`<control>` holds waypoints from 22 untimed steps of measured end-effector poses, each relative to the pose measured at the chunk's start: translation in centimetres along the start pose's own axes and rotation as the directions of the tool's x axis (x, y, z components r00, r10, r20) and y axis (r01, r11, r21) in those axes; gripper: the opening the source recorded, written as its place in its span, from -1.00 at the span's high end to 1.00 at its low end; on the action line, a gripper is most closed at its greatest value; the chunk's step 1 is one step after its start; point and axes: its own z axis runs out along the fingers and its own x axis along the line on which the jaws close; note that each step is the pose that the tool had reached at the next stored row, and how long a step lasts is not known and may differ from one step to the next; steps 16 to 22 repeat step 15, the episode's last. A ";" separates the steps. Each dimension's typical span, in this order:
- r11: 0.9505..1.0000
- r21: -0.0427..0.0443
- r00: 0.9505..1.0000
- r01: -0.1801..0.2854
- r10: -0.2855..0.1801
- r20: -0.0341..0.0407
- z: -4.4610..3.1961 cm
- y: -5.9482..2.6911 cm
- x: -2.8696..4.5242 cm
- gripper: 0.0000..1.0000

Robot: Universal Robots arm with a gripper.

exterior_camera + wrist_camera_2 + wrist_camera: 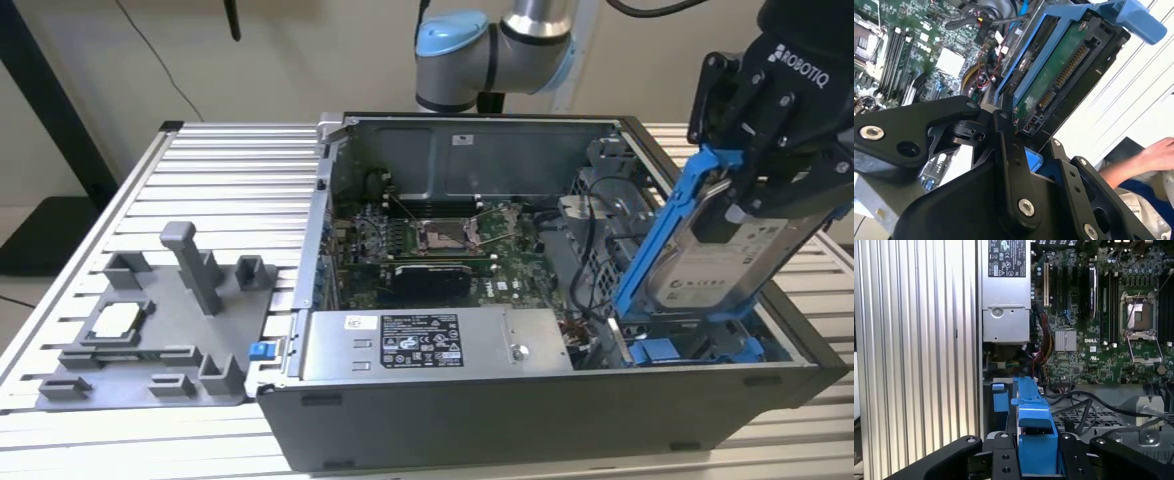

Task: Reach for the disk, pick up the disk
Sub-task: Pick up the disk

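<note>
The disk (pixel 717 262), a silver drive with a white label in a blue frame, stands steeply tilted over the open computer case's (pixel 534 405) drive bay on the exterior view's right. My black gripper (pixel 750 185) is shut on its upper end. The disk's lower end hangs above the blue bay bracket (pixel 667 351). In the second wrist view the disk's green circuit-board side (pixel 1059 75) runs away from the gripper (pixel 1031 152). In the first wrist view the blue frame (pixel 1031 420) sits between the fingers (pixel 1004 452).
The case holds a motherboard (pixel 441 240), a power supply (pixel 414 345) and loose cables beside the bay. A grey fixture plate (pixel 147 335) with a small silver chip (pixel 114 320) lies on the ribbed table at the exterior view's left. A person's hand (pixel 1154 155) rests nearby.
</note>
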 end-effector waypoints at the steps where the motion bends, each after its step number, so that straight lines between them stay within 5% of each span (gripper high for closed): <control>1: 1.000 0.000 1.000 0.000 0.000 0.000 0.08 -0.05 0.16 1.00; 6: 1.000 0.000 1.000 0.000 0.000 0.000 0.42 -0.33 0.74 1.00; 22: 1.000 0.000 1.000 0.000 0.000 0.000 0.43 -0.34 0.74 1.00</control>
